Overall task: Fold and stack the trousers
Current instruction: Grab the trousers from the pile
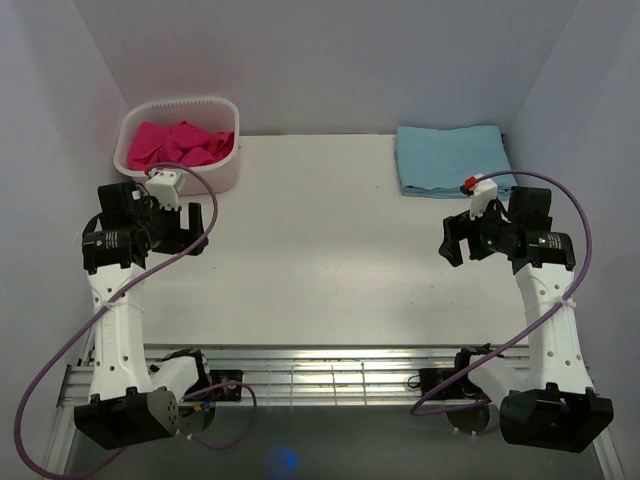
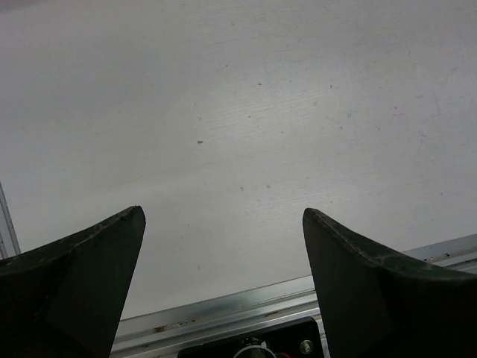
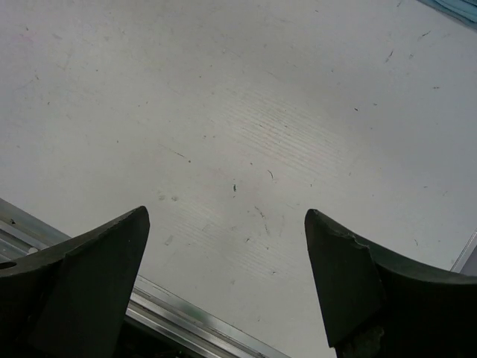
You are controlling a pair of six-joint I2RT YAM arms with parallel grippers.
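Observation:
The magenta-pink trousers [image 1: 178, 145] lie crumpled inside a white basket [image 1: 226, 108] at the back left of the table. My left gripper [image 1: 192, 232] hangs open and empty just in front of the basket; its wrist view [image 2: 223, 215] shows only bare table between the fingers. My right gripper [image 1: 462, 240] is open and empty over the right side of the table, in front of the blue cloth; its wrist view [image 3: 226, 213] also shows only bare table.
A folded light blue cloth [image 1: 450, 158] lies at the back right; its corner shows in the right wrist view [image 3: 455, 9]. A metal rail [image 1: 320, 372] runs along the near edge. White walls close in the table at the back and sides.

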